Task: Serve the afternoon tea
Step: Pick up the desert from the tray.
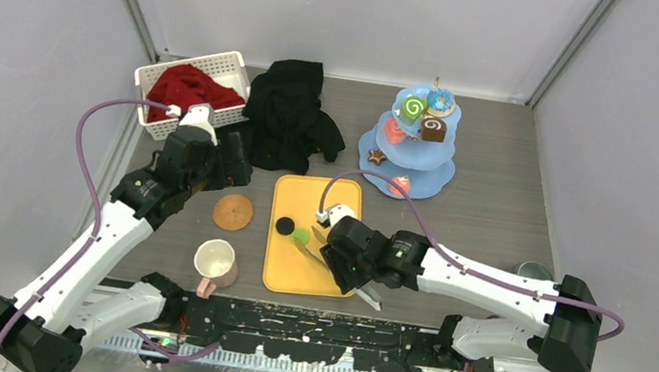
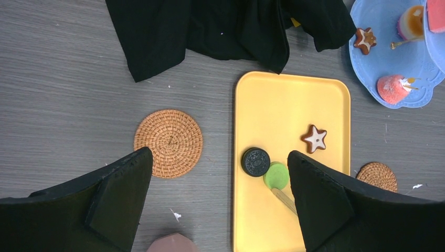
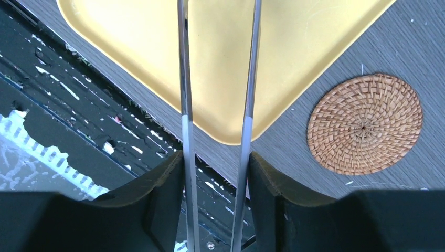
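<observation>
My right gripper holds metal tongs, partly open; its fingers press the two arms, which stand apart over the yellow tray. One tong tip lies by a green disc. A black cookie and a star cookie also lie on that tray. My left gripper hangs open and empty above the table. The pale-blue tiered stand at the back right carries several sweets. A cream mug with a pink handle sits near the front left. A grey metal mug peeks out at the right.
A white basket with red cloth stands at the back left, a black cloth beside it. One woven coaster lies left of the tray, another to its right. The black base rail runs along the near edge.
</observation>
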